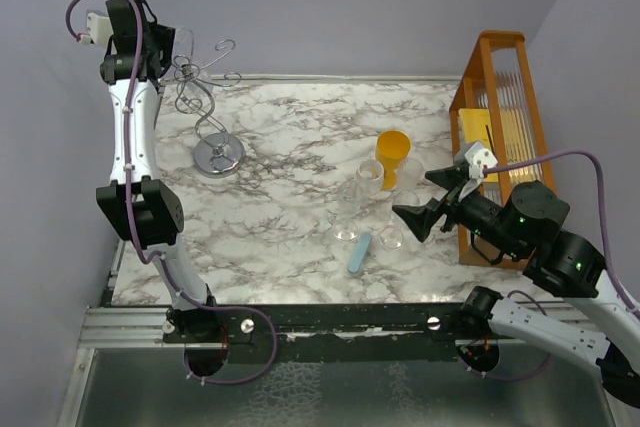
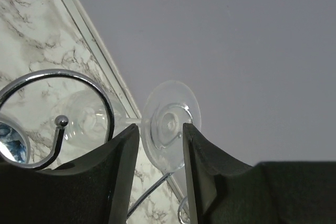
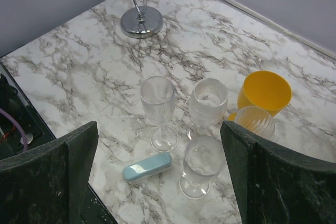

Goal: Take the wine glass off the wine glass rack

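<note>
Your left pincer is at the hanging glass, fingers apart.

Your left pincer (image 2: 160,129) is up among the curled arms of the wire rack (image 1: 218,154). Its fingers are parted, and the round foot of the wine glass (image 2: 169,109) shows in the gap just past their tips; you cannot tell if they touch it. The glass hangs on the rack, its bowl seen through a wire loop. Your right pincer (image 1: 416,197) is spread wide above clear glasses (image 3: 157,98), a yellow cup (image 3: 265,92) and a blue case (image 3: 147,167) on the marble table (image 3: 79,66).
</note>
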